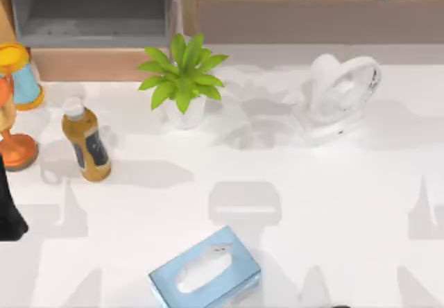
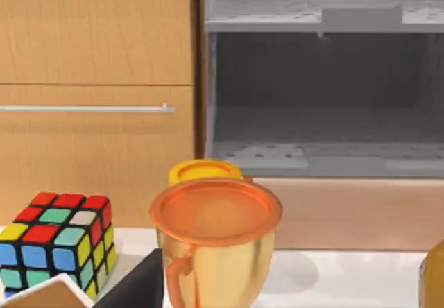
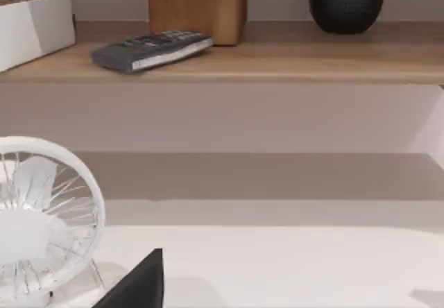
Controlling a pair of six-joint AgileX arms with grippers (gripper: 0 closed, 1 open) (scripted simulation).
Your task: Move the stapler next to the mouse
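Observation:
The stapler and the mouse are out of view. My left arm (image 1: 8, 211) shows as a dark shape at the table's left edge, and a dark part of the left gripper (image 2: 142, 286) rises in the left wrist view before a gold-and-orange trophy cup (image 2: 215, 245). A dark part of my right gripper (image 3: 135, 284) stands beside the white fan (image 3: 41, 218) in the right wrist view.
On the table stand a green potted plant (image 1: 182, 79), an amber bottle (image 1: 85, 140), the white fan (image 1: 340, 93) and a pale blue tissue box (image 1: 205, 270). A colourful cube (image 2: 55, 242) sits by the trophy. A remote (image 3: 151, 49) lies on the wooden shelf behind.

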